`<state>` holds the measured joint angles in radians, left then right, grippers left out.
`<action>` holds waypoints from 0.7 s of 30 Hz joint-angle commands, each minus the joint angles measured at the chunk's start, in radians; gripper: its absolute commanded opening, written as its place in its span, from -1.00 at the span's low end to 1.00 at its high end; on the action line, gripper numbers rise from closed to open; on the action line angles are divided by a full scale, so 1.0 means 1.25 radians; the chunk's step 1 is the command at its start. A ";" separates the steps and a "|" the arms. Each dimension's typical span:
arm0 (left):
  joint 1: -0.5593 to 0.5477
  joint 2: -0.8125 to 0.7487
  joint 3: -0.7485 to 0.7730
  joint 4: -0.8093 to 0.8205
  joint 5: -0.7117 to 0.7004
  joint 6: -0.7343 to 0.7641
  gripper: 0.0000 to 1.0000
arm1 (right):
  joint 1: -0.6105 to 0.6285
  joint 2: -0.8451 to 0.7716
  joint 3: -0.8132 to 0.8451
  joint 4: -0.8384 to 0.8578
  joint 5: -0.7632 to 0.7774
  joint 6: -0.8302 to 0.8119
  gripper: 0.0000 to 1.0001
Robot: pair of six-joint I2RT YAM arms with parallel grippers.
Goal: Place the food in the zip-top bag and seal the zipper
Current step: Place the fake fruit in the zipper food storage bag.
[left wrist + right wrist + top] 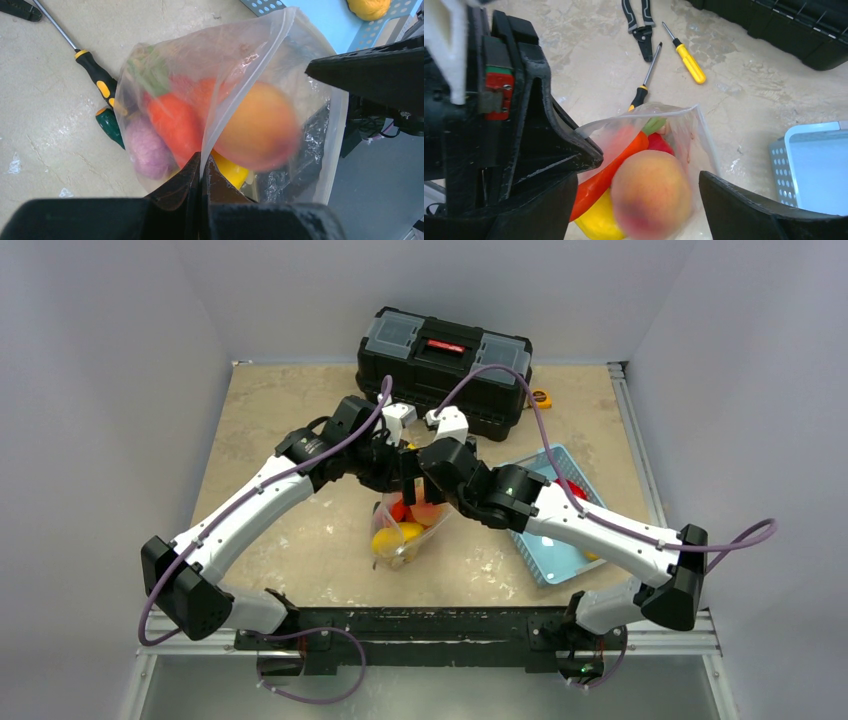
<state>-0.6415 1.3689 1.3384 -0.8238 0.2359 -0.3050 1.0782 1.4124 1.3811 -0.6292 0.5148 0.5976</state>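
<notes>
The zip-top bag [405, 535] hangs open at the table's middle. My left gripper [202, 165] is shut on its zipper strip [250, 65] and holds that edge up. Inside the bag lie an orange carrot [175, 122], a purple piece [147, 147] and a yellow piece [230, 170]. A peach [651, 190] shows blurred in the bag's mouth. My right gripper [644, 200] is open just above the bag, with the peach between its fingers and touching neither. In the top view the left gripper [398, 468] and the right gripper [425, 480] meet over the bag.
A light blue basket [555, 555] stands to the right with a yellow piece [369, 7] and a red piece [572, 488] in it. A black toolbox [445, 365] stands behind. Two screwdrivers [689, 62] [644, 85] and pliers [639, 20] lie beyond the bag.
</notes>
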 commanded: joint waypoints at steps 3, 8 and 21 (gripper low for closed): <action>0.004 -0.011 0.028 0.019 0.011 -0.008 -1.00 | 0.000 -0.031 0.038 0.021 0.006 -0.028 0.97; 0.005 -0.019 0.026 0.017 -0.003 -0.008 -1.00 | 0.002 -0.041 0.043 -0.007 -0.030 -0.015 0.98; 0.006 -0.011 0.024 0.018 -0.020 -0.008 -1.00 | 0.175 -0.270 -0.190 0.184 -0.292 0.085 0.98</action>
<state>-0.6415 1.3685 1.3384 -0.8238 0.2230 -0.3050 1.2171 1.1351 1.1568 -0.4572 0.1692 0.6743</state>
